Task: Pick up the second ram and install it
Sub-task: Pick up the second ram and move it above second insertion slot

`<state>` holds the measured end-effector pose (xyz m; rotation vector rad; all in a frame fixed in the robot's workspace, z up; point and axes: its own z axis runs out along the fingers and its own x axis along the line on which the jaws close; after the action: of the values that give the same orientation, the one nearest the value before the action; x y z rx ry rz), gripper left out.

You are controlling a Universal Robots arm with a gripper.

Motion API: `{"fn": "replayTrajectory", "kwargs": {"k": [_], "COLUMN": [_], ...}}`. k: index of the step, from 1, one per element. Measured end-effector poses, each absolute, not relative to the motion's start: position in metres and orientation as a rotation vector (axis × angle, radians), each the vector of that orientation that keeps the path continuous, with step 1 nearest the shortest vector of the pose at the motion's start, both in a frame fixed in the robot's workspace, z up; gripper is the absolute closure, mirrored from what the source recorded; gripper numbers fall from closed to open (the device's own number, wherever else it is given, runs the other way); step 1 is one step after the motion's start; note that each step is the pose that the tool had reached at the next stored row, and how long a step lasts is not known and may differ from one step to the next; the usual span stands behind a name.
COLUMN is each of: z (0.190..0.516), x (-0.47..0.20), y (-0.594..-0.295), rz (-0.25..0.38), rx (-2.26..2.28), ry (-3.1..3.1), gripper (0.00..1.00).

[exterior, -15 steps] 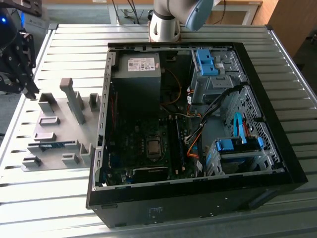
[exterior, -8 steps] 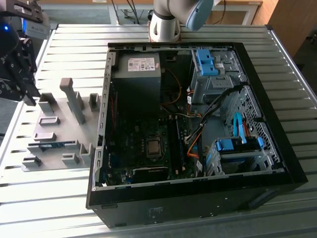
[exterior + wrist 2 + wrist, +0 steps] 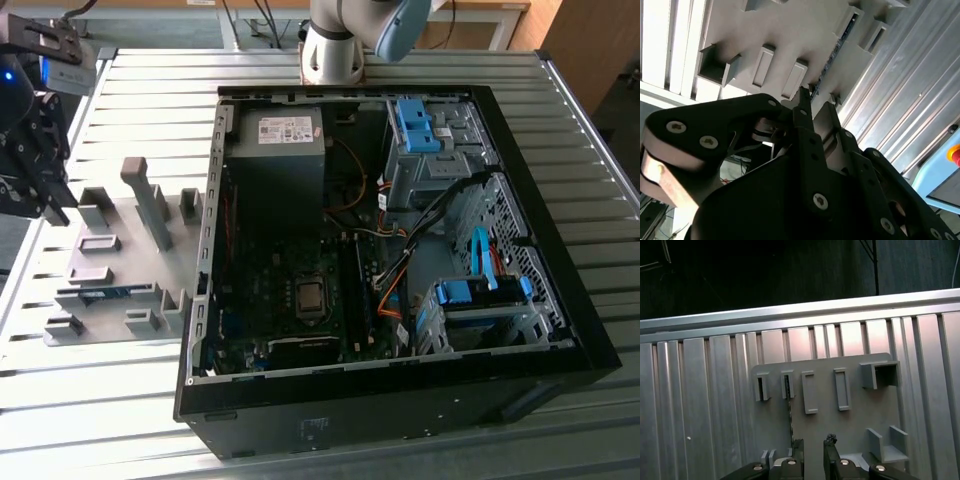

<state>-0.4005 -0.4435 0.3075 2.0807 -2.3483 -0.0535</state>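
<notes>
The second ram [image 3: 105,293] is a thin blue stick standing on edge in a slot of the grey holder plate [image 3: 120,225], on the exterior view's left. It appears edge-on as a dark thin line in both wrist views [image 3: 789,412] [image 3: 834,50]. My gripper [image 3: 45,200] hangs above the holder plate, close to the ram. Its two black fingers [image 3: 798,446] stand a little apart, open, with bare holder plate visible between them. The gripper [image 3: 813,444] [image 3: 817,102] holds nothing.
An open black computer case [image 3: 560,300] lies on the slatted metal table [image 3: 100,420], with the motherboard [image 3: 290,300], power supply [image 3: 275,150] and blue drive-bay clips [image 3: 415,125] inside. The holder plate carries several raised grey brackets [image 3: 150,200]. The arm's base [image 3: 335,45] stands behind the case.
</notes>
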Motion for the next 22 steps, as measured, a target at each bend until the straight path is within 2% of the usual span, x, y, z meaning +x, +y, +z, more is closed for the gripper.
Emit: {"fn": "replayTrajectory", "kwargs": {"k": [22], "z": [0.281], "x": [-0.402], "y": [-0.452], "rz": [-0.051], "rx": [2.155], "ry": [-2.280], "gripper": [0.70]}}
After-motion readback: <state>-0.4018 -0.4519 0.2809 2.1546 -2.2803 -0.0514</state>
